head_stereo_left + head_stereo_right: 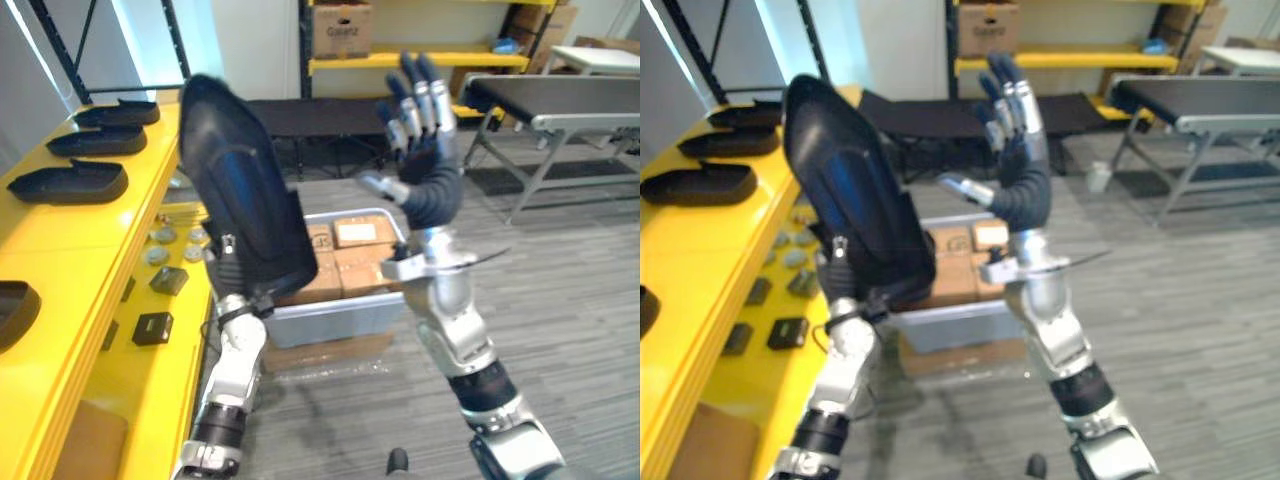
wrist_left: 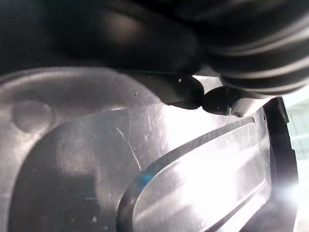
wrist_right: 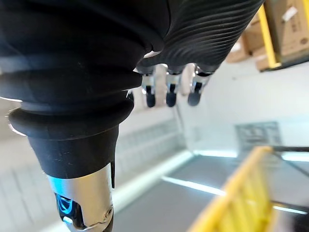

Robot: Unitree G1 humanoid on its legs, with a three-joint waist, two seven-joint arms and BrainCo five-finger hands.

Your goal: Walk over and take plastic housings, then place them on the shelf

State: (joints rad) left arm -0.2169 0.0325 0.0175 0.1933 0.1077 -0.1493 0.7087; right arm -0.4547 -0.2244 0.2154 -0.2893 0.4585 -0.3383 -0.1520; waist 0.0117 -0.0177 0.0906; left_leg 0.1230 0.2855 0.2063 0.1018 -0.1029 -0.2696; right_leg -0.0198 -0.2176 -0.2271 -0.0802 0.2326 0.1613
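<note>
Placement is the step you are in, as I judge it: the plastic housing (image 1: pixel 245 190) is off the floor and up at the left hand (image 2: pixel 251 48), standing nearly on end just beside the yellow shelf (image 1: pixel 60 240). That hand shows at the shell's lower left edge in the eye views. Its own wrist view shows the shell's inner face pressed close, so you cannot tell how the grasp closes.

Your right hand (image 1: pixel 425 150) is raised in front of the camera, fingers straight and spread, holding nothing.

Next, you likely need to swing the left arm out over the top tier and tip the housing flat. Set it in the bare stretch between the three shelved housings (image 1: pixel 70 182) at the far end and the one (image 1: pixel 15 310) at the near edge. Keep it clear of all four, and watch the tall shell against the shelf's rim as it turns.

On the floor between the arms, the grey bin (image 1: pixel 330 315) holds cardboard boxes (image 1: pixel 365 232) packed side by side. I see no housing in it. The lower tier carries small parts (image 1: pixel 165 275) and a little black box (image 1: pixel 152 328).
</note>
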